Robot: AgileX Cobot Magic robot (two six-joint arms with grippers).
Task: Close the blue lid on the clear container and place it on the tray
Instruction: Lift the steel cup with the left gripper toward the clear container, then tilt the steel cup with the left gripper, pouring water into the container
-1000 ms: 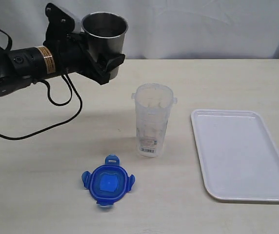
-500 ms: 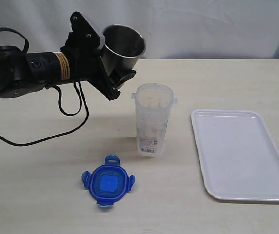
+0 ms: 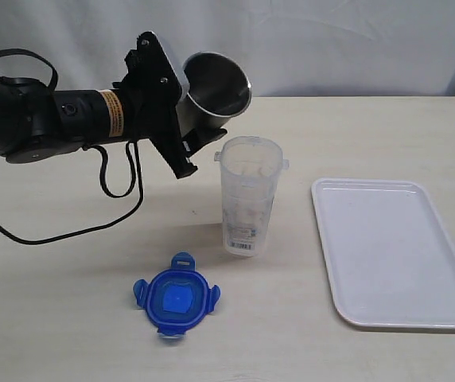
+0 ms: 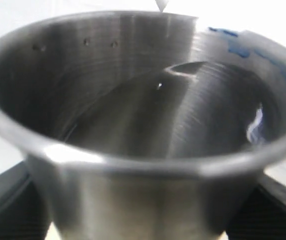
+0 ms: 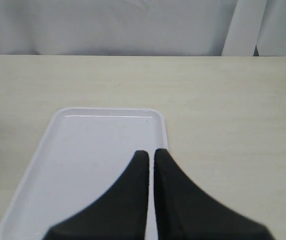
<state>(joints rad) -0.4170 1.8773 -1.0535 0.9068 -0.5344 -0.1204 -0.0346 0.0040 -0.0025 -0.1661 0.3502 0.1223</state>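
The clear container (image 3: 249, 195) stands upright and uncovered at the table's middle, with something pale inside. Apart from it, the blue lid (image 3: 176, 296) lies flat on the table, nearer the front and to the left. The white tray (image 3: 394, 255) lies bare to the right. My left gripper (image 3: 204, 111) is shut on a grey steel cup (image 3: 215, 87), which is tilted with its mouth just above and left of the container's rim. That cup (image 4: 133, 125) fills the left wrist view. My right gripper (image 5: 151, 152) is shut on nothing, short of the tray (image 5: 83, 150) and pointing toward it.
A black cable (image 3: 108, 199) from the left arm loops over the table at the left. A white curtain (image 3: 331, 40) hangs behind the table's far edge.
My left arm has carried the steel cup to the right, up to the container. The cup has tipped further over, its mouth turning toward the container's rim. Lid, container and tray have not moved.
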